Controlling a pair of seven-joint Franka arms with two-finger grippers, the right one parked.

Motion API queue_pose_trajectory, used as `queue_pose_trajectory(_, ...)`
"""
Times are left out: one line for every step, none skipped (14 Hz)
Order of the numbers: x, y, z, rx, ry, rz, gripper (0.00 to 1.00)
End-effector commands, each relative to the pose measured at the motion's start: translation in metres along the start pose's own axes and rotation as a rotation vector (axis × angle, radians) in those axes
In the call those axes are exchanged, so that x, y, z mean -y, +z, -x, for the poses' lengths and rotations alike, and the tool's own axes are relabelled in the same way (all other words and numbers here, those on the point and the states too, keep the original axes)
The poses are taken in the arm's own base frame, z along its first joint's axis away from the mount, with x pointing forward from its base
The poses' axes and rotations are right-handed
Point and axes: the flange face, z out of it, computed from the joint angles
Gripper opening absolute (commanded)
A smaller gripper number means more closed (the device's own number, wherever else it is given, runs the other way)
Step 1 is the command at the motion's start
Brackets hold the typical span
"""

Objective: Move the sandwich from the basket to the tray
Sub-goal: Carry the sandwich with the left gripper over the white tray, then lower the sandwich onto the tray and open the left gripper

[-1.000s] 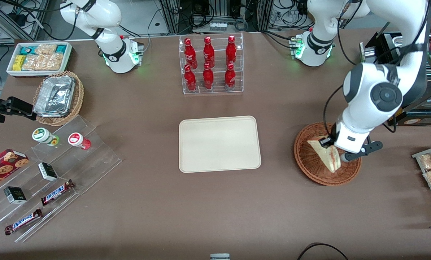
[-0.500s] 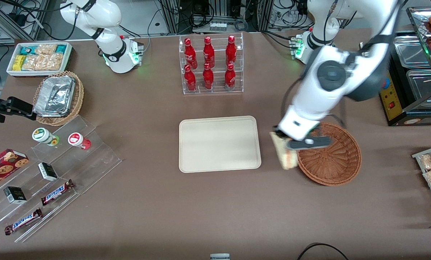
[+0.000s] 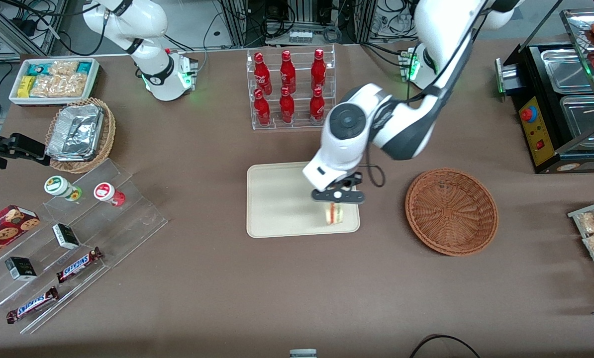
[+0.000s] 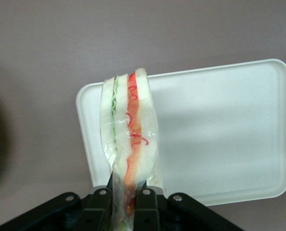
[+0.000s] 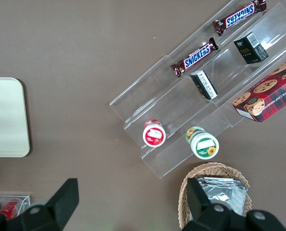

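Observation:
My left gripper hangs over the cream tray, near the tray's end that faces the basket, shut on the sandwich. The wrapped sandwich is a pale wedge with red and green filling; it is pinched between the black fingers and points down at the tray. The reddish-brown wicker basket stands beside the tray, toward the working arm's end of the table, with nothing in it.
A clear rack of red bottles stands farther from the front camera than the tray. Toward the parked arm's end are a tan basket of foil containers, a white snack bin and acrylic steps with candy bars.
The gripper has carried the sandwich out of the basket and sideways to above the tray. The basket is left empty.

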Motion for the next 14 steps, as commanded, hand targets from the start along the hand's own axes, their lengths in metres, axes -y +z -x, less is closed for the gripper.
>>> queue_pose_trajectory(-0.034,0.020,-0.001,-0.017,-0.005,0.000,0.00)
queue_pose_trajectory(-0.043,0.031,0.003,-0.023,-0.012,-0.010,0.00)
queue_pose_trajectory(-0.048,0.044,0.006,-0.024,-0.016,-0.021,0.00)
queue_pose_trajectory(-0.052,0.055,0.008,-0.024,-0.009,-0.030,0.00)
queue_pose_trajectory(-0.054,0.065,0.009,-0.030,0.004,-0.037,0.00)
queue_pose_trajectory(-0.059,0.072,0.011,-0.040,0.015,-0.040,0.00)
queue_pose_trajectory(-0.067,0.077,0.016,-0.039,0.026,-0.036,0.00)
queue_pose_trajectory(-0.067,0.083,0.017,-0.033,0.017,-0.038,0.00)
queue_pose_trajectory(-0.068,0.094,0.018,-0.021,0.007,-0.044,0.00)
queue_pose_trajectory(-0.071,0.096,0.020,-0.025,0.010,-0.037,0.00)
queue_pose_trajectory(-0.077,0.101,0.022,-0.032,0.016,-0.024,0.00)
queue_pose_trajectory(-0.079,0.104,0.023,-0.028,0.010,-0.015,0.00)
queue_pose_trajectory(-0.078,0.109,0.023,-0.021,-0.001,-0.018,0.00)
queue_pose_trajectory(-0.079,0.113,0.025,-0.021,-0.015,-0.026,0.00)
